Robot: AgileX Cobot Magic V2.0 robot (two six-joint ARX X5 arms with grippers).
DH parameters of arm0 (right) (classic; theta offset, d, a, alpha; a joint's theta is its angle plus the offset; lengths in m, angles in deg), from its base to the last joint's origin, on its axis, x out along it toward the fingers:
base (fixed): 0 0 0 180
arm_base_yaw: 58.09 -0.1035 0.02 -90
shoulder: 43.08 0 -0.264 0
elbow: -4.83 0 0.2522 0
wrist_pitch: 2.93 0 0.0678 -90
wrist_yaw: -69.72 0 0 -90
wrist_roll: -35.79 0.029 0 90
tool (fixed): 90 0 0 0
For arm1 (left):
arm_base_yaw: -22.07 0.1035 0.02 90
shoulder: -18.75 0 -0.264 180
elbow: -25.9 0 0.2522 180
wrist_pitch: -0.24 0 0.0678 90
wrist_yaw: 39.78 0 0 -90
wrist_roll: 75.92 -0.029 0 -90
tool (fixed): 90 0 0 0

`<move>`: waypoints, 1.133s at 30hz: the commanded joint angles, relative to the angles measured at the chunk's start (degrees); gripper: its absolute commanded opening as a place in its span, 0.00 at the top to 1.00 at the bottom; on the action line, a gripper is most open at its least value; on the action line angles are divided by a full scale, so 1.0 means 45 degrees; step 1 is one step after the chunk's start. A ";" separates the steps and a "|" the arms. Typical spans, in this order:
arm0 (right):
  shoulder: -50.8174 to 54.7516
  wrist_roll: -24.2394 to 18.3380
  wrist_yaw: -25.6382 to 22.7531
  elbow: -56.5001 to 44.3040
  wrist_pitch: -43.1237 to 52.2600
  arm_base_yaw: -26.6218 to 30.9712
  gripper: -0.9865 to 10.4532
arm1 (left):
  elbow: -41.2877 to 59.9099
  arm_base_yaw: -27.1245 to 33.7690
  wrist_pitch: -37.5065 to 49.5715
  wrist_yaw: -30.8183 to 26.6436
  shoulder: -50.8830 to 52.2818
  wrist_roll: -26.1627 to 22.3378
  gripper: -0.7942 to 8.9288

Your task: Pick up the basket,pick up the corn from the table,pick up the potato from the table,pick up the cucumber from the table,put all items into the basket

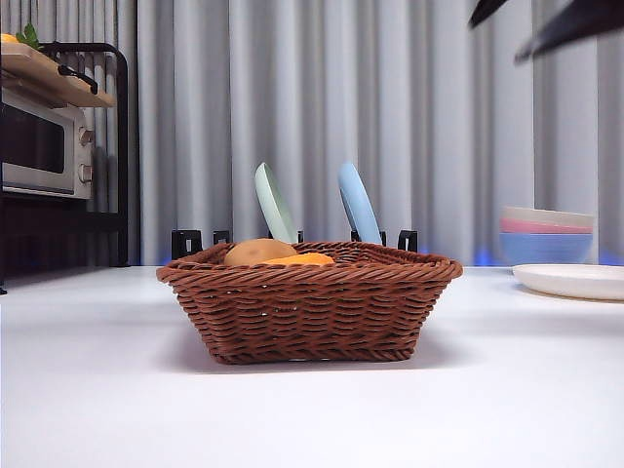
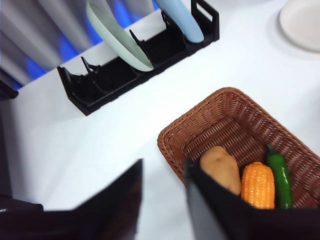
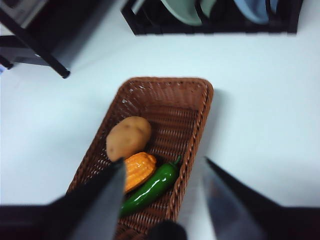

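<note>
The basket (image 1: 310, 302) sits on the table (image 1: 97, 390), and inside it the potato (image 3: 128, 137), corn (image 3: 138, 170) and cucumber (image 3: 150, 189) lie side by side, corn in the middle. Above the basket, left gripper (image 2: 162, 192) and right gripper (image 3: 162, 192) both hover partly open, holding nothing.

The brown woven basket (image 1: 310, 302) sits flat on the white surface (image 1: 88, 390), its braided rim flaring outward. Inside it, all lying on the basket's floor, are three items side by side: the smooth tan potato (image 3: 128, 137), the bumpy orange corn (image 3: 137, 170) touching it, and the glossy green cucumber (image 3: 150, 189) against the corn's other side, near the basket's wall.
</note>
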 commanded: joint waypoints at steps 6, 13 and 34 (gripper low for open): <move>0.2239 -0.1710 -0.1598 -0.0049 -0.1078 -0.0068 0.93 | 0.2268 -0.0520 0.0617 -0.0063 0.2827 -0.0112 0.93; 0.4906 -0.1851 -0.2705 -0.1137 -0.0185 -0.0238 0.93 | 0.8568 -0.0529 0.4473 -0.0053 0.7655 0.0170 0.93; 0.7480 0.1627 -0.3876 -0.5124 0.0209 -0.0228 0.91 | 1.3289 -0.0578 0.4323 -0.0049 1.2046 0.1627 0.92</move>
